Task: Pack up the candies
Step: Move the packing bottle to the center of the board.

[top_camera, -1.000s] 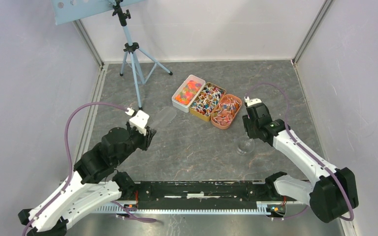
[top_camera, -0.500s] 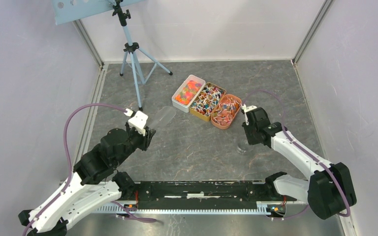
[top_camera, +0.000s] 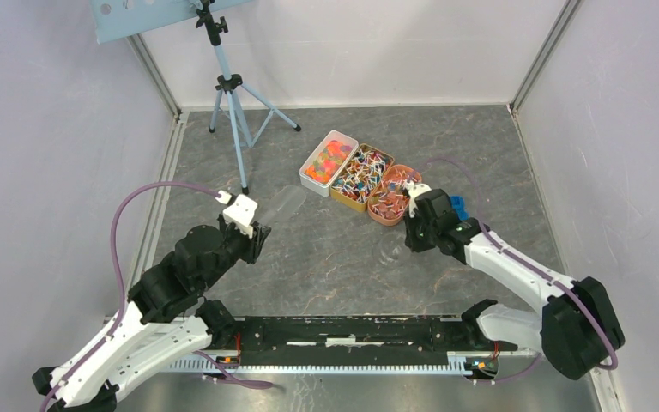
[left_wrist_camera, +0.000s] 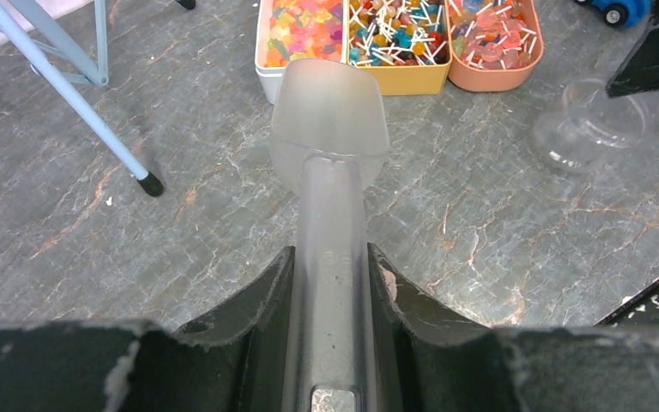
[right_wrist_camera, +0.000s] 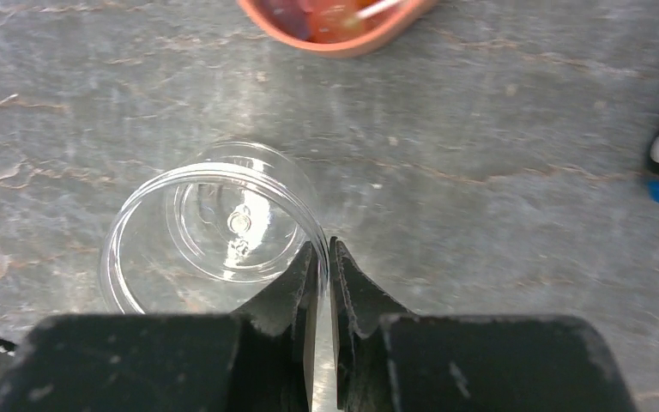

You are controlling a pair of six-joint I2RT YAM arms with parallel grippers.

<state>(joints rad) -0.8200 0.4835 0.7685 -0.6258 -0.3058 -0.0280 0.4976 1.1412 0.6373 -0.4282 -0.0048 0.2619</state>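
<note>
Grey marbled table, white walls, tripod; left gripper tight on scoop, right gripper tight on jar rim.

a robotics lab booth: plain white walls, metal corner posts, a grey marbled tabletop, a tripod with a board, two robot arms on a rail.

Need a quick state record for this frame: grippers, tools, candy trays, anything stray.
left gripper: shut on the scoop handle; bowl empty, pointing at the trays
right gripper: pinching the clear cup wall; cup empty, open end up
candies: in three trays in a row: white tray, yellow tray, peach tray
packed: none yet
stray: blue toy car beside the peach tray
</note>
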